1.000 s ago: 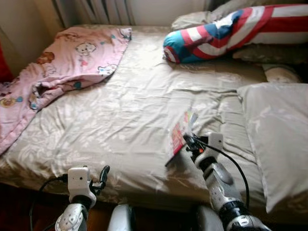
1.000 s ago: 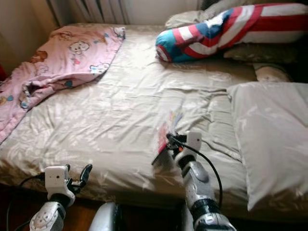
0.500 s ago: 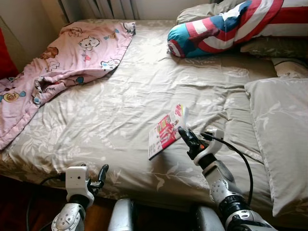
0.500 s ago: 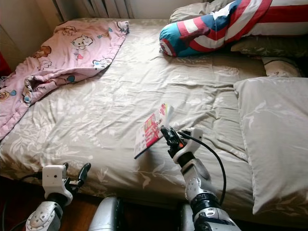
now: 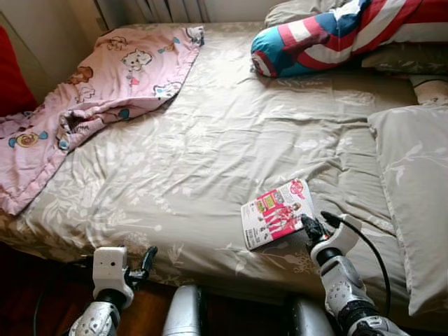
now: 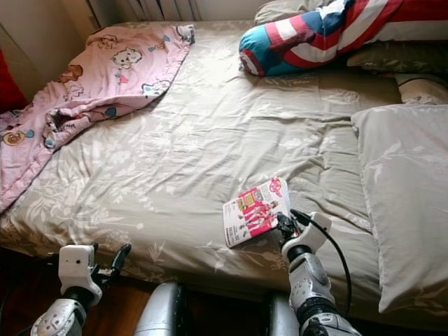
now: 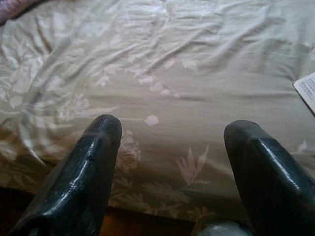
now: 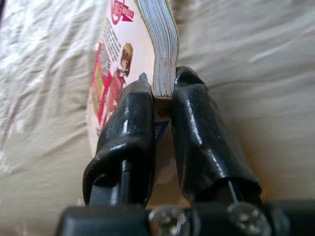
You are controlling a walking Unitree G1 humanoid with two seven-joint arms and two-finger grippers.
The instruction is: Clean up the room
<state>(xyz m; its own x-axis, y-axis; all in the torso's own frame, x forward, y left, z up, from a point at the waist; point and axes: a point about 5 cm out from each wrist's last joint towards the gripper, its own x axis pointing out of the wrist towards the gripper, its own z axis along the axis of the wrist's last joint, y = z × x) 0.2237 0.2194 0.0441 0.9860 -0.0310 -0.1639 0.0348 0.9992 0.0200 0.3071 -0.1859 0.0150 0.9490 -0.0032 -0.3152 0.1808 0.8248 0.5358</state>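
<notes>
A thin pink and white magazine (image 5: 276, 213) lies near the front edge of the bed (image 5: 210, 140), cover up. My right gripper (image 5: 309, 226) is shut on the magazine's near right corner; in the right wrist view the page edges (image 8: 160, 49) sit between the two black fingers (image 8: 192, 128). My left gripper (image 5: 145, 260) hangs open below the bed's front edge on the left, its fingertips (image 7: 101, 132) spread apart with only the bedsheet (image 7: 187, 73) beyond them.
A pink cartoon blanket (image 5: 98, 84) is bunched over the bed's far left corner. A red, white and blue bolster (image 5: 329, 35) lies at the back right, and a beige pillow (image 5: 413, 182) along the right side. Dark floor (image 5: 28, 294) shows below the bed.
My right gripper has lowered and pulled back toward me, bringing the magazine from tilted upright to a shallower tilt. The camera has shifted. The left arm stays put.
</notes>
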